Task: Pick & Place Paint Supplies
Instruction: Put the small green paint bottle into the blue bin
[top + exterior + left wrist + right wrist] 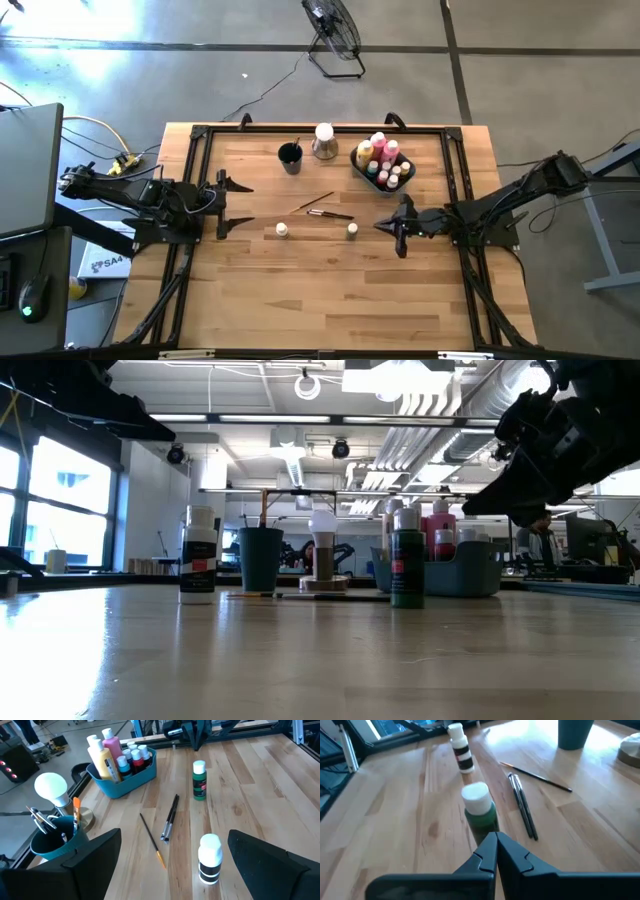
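Just ahead of my right jaws (pixel 496 851) on the counter (pixel 330 290) | green bottle (pixel 481 815) is standing upright, nearer this arm | right jaws are pressing shut, empty | left jaws (pixel 170 862) are gaping wide, empty, facing black-banded bottle (pixel 209 858).

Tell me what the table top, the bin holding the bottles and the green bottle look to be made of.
Table top: wood, likely butcher block; pale joined planks with grain, a low sheen.
Bin: probably moulded plastic; even teal-blue walls, rounded rim, smooth matte surface.
Green bottle: seemingly plastic, with a white cap and a printed label; its body shows a slight gloss. Glass cannot be ruled out.
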You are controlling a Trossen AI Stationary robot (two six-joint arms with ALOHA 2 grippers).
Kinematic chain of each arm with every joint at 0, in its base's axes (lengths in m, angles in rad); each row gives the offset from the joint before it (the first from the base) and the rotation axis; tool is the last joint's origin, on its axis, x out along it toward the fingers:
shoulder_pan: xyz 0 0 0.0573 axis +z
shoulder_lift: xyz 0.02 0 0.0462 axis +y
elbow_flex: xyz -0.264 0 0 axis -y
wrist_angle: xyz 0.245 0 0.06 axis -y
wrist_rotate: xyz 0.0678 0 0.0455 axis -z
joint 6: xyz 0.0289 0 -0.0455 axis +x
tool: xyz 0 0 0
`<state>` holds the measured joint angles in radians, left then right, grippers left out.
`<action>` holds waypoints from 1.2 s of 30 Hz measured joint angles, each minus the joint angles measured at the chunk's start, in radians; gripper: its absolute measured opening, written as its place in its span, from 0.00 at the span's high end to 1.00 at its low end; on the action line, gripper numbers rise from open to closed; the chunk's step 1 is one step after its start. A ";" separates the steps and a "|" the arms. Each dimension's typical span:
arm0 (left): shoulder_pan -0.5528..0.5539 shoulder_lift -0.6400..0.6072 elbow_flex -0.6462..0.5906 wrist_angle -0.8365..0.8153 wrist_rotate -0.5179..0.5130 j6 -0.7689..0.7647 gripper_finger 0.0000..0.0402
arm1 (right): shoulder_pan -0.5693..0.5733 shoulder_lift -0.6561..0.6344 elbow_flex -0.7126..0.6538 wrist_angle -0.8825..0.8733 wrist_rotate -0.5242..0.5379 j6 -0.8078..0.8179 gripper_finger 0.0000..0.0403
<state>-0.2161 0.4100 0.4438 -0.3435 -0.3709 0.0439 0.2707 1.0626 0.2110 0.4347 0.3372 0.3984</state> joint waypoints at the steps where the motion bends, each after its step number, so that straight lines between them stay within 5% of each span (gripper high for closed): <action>1: 0.000 0.000 0.000 0.000 0.000 0.000 0.10 | 0.000 0.000 -0.003 0.000 -0.001 0.000 1.00; 24: 0.000 0.000 0.000 0.000 0.000 0.000 0.10 | 0.000 0.134 -0.022 0.131 0.004 0.026 0.98; 36: 0.000 0.000 0.000 0.000 -0.001 0.000 0.10 | -0.001 0.182 -0.022 0.248 0.005 -0.035 0.60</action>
<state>-0.2161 0.4101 0.4438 -0.3435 -0.3716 0.0437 0.2699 1.2446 0.1890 0.6823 0.3420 0.3636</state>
